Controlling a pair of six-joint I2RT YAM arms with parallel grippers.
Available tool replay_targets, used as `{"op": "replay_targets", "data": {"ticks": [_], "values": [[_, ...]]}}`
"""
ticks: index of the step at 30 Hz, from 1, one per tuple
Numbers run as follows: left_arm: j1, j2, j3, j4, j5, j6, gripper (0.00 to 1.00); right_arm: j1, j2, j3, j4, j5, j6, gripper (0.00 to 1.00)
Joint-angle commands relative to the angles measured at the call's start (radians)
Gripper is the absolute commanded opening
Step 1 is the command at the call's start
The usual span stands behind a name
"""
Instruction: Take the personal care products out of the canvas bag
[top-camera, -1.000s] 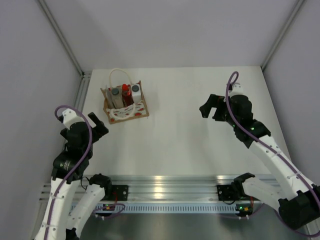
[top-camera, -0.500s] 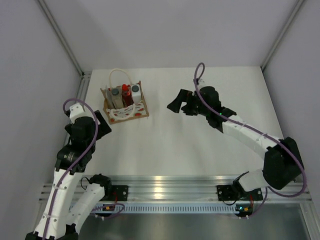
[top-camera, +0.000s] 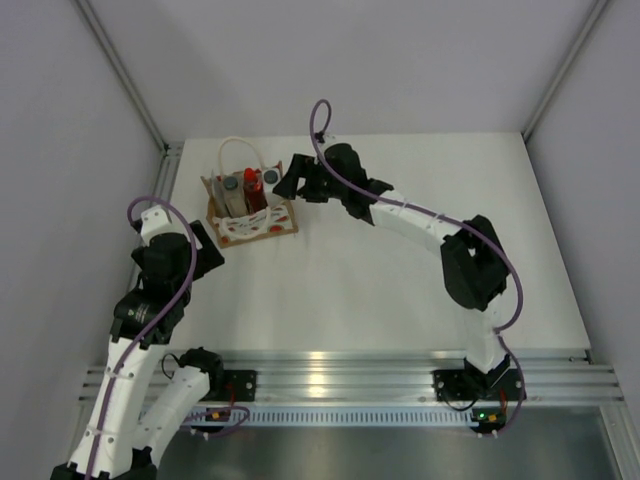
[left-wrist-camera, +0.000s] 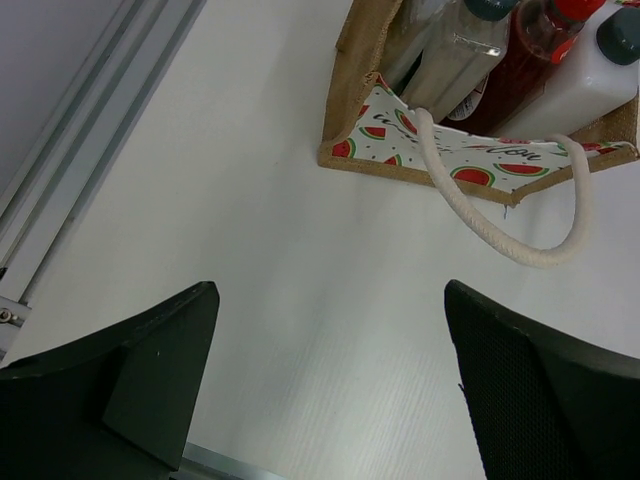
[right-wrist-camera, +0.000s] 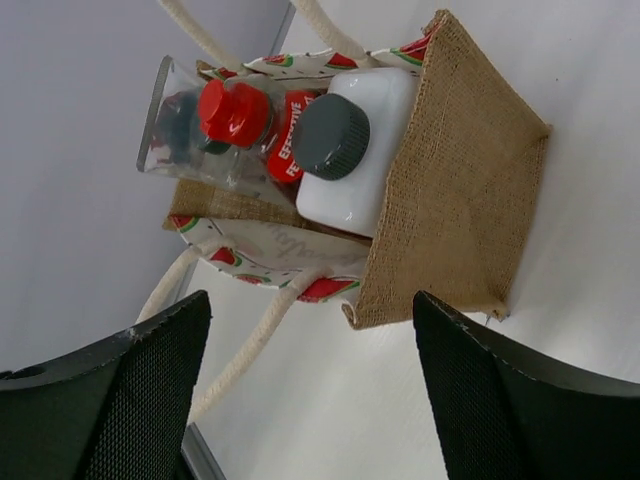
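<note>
Left arm (top-camera: 150, 305): folded up close to its base, wrist just near-left of the canvas bag (top-camera: 256, 226)
Left gripper (left-wrist-camera: 330, 385): jaws spread wide, empty, facing the bag's near side
Right arm (top-camera: 420, 222): stretched far across to the bag's right side
Right gripper (right-wrist-camera: 310, 395): jaws apart, empty, seemingly just clear of the bag's right edge

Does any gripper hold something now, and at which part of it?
Nothing is held. The right gripper, near the canvas bag, and the left gripper are both open and empty.
</note>
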Motion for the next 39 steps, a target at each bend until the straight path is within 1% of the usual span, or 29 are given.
{"op": "replay_targets", "data": {"ticks": [1, 2, 5, 10, 11, 15, 19, 23, 25, 29, 35, 39], "values": [[0.006, 0.002, -0.008, 0.046, 0.004, 0.014, 0.99, 0.008, 0.06, 0.109, -0.085, 0.058, -0.034, 0.79], [0.006, 0.002, -0.008, 0.046, 0.006, 0.014, 0.99, 0.009, 0.069, 0.119, -0.095, 0.052, -0.037, 0.77], [0.006, 0.006, -0.008, 0.048, 0.007, 0.016, 0.99, 0.011, 0.087, 0.113, -0.093, 0.037, -0.044, 0.68], [0.006, 0.015, -0.008, 0.048, 0.01, 0.019, 0.99, 0.011, 0.124, 0.105, -0.095, 0.067, -0.069, 0.62], [0.006, 0.015, -0.008, 0.048, 0.012, 0.019, 0.99, 0.009, 0.141, 0.111, -0.095, 0.068, -0.072, 0.59], [0.006, 0.013, -0.008, 0.049, 0.01, 0.017, 0.99, -0.003, 0.164, 0.106, -0.093, 0.072, -0.07, 0.56], [0.006, 0.015, -0.008, 0.048, 0.009, 0.017, 0.99, -0.003, 0.167, 0.1, -0.092, 0.069, -0.074, 0.55], [0.006, 0.022, -0.001, 0.048, 0.016, 0.019, 0.99, -0.011, 0.173, 0.106, -0.092, 0.06, -0.066, 0.49], [0.006, 0.024, 0.014, 0.048, 0.015, 0.025, 0.99, -0.02, 0.176, 0.111, -0.086, 0.034, -0.06, 0.49], [0.006, 0.032, 0.008, 0.057, 0.01, 0.02, 0.99, -0.031, 0.161, 0.146, -0.084, -0.001, -0.054, 0.54], [0.006, 0.036, 0.002, 0.055, 0.022, 0.023, 0.99, -0.04, 0.164, 0.182, -0.119, 0.029, -0.041, 0.53], [0.006, 0.021, -0.001, 0.057, 0.021, 0.019, 0.99, -0.041, 0.181, 0.197, -0.131, 0.022, -0.047, 0.52]]}}
